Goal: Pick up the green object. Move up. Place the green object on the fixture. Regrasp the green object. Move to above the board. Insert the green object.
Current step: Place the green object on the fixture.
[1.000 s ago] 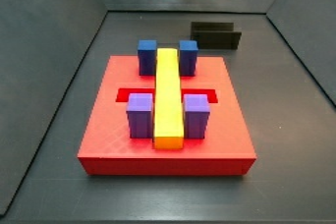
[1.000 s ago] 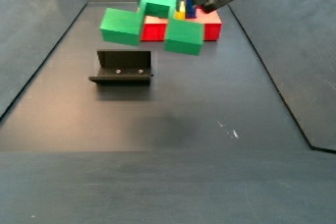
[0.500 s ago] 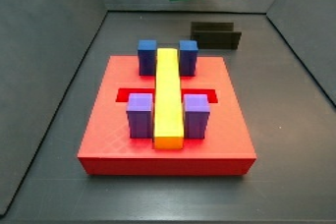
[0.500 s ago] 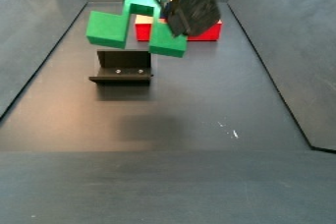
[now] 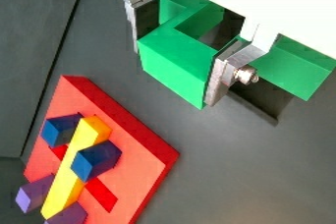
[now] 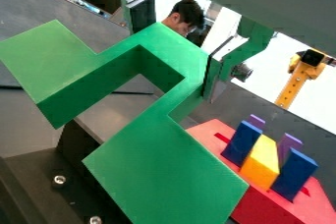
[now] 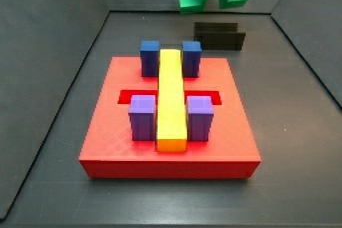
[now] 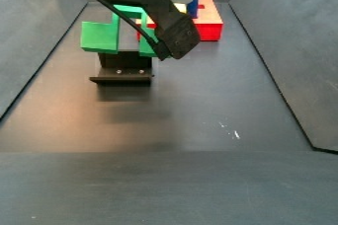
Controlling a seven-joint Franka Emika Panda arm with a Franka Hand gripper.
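Observation:
The green object (image 5: 178,63) is a bright green block with a taller middle and two side arms. My gripper (image 5: 180,43) is shut on its middle part, one silver finger (image 5: 136,14) on each side. In both side views it hangs tilted just above the fixture (image 8: 122,72), a small black bracket (image 7: 218,36) at the far end of the floor. Whether block and fixture touch I cannot tell. The board (image 7: 167,112) is a red slab with a yellow bar (image 7: 171,97), blue blocks (image 7: 150,56) and purple blocks (image 7: 142,117). It lies apart from the gripper.
Dark sloping walls (image 7: 74,92) close in the floor on both sides. Bare dark floor (image 8: 199,140) stretches between the fixture and the near edge. A crosswise recess (image 7: 130,98) cuts the board under the yellow bar.
The gripper has carried the green object sideways and down toward the fixture, turning it on the way. The grip is unchanged.

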